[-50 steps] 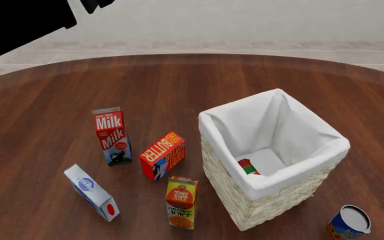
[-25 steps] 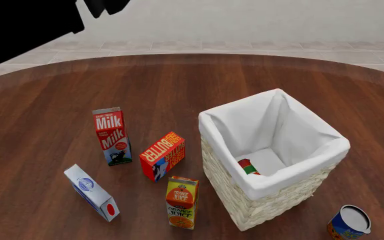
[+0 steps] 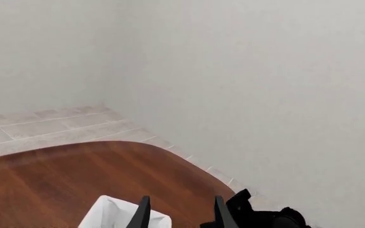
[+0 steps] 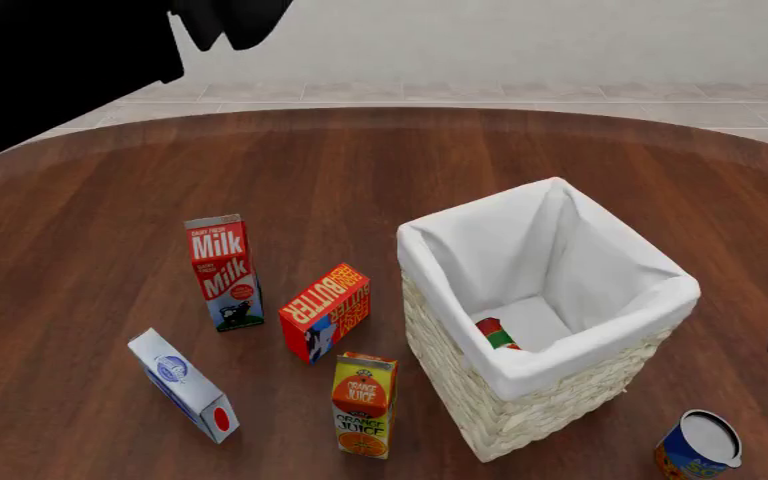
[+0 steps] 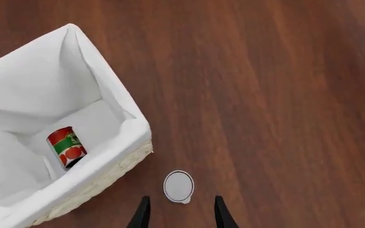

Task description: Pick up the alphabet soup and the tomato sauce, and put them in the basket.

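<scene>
The right gripper (image 5: 177,213) hangs high above the table (image 5: 265,95), its two dark fingers spread apart with nothing between them. Straight below and just ahead of the fingertips stands the alphabet soup (image 5: 178,186), upright on the dark reddish wood planks, seen as a pale round top; in the front view it sits at the near right edge (image 4: 699,446), its blue and orange label showing. Close beside the can, apart from it, is a corner of the basket (image 5: 110,83), cream wicker lined with white cloth folded over the rim. Inside, on the cloth floor, the tomato sauce (image 5: 66,147) lies on its side, red label with green and white marks.

Farther off, on the other side of the basket, stand an orange carton (image 4: 364,403) reading "ORANGE JUICE", a tilted red box (image 4: 324,311) marked "BUTTER", a red carton (image 4: 224,271) reading "MILK", and a white carton (image 4: 183,385) lying tilted, with blue and red round marks.

The left gripper (image 3: 181,214) is raised well away, fingers parted and empty, facing a plain pale wall (image 3: 246,85) and light floor tiles (image 3: 43,126) beyond the rounded table edge.
</scene>
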Motion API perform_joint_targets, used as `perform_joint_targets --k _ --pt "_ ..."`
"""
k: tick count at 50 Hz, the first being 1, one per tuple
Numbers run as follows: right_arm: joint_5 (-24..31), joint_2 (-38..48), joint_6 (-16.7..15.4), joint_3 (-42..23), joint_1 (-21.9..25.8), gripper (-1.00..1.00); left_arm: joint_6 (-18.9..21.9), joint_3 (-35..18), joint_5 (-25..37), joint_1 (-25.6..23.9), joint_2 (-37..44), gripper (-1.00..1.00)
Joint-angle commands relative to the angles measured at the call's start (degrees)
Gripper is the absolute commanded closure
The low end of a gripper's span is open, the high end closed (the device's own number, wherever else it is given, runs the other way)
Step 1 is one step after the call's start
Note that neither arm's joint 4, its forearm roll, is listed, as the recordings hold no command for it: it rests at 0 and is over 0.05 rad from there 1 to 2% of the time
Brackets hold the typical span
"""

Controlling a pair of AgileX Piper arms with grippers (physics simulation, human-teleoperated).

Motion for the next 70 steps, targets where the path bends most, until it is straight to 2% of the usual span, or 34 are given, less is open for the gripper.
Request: perform_joint_targets --k 1,12,24,33,47,56,70 --pt "-5.6 3.3 1.4 4.7 -0.1 -1.00 -0.1 0.3 -0.4 -0.1 0.2 -1.00" --pt "-9.1 3.5 2.8 9.2 1.3 -1.00 -0.2 0.6 -0.6 -0.2 0.3 -1.00" --pt "-11.5 3.2 2.3 13.1 -0.4 -1.00 -0.3 0.9 -0.8 -0.2 0.2 -1.00" --pt "-12.1 2.5 1.6 14.9 -1.5 -1.00 -0.4 1.3 -1.0 -0.1 0.1 -1.00" --pt "-17.2 5.4 1.3 18.1 -2.2 -1.00 -0.3 1.4 -0.7 0.2 -0.4 -1.00" --pt "-18.4 5.6 1.2 19.7 -3.0 -1.00 -0.5 1.8 -1.1 0.4 -0.4 -1.00" --pt "-21.5 8.3 2.2 21.0 -2.9 -1.00 -0.6 1.8 -1.3 0.1 -0.1 -1.00"
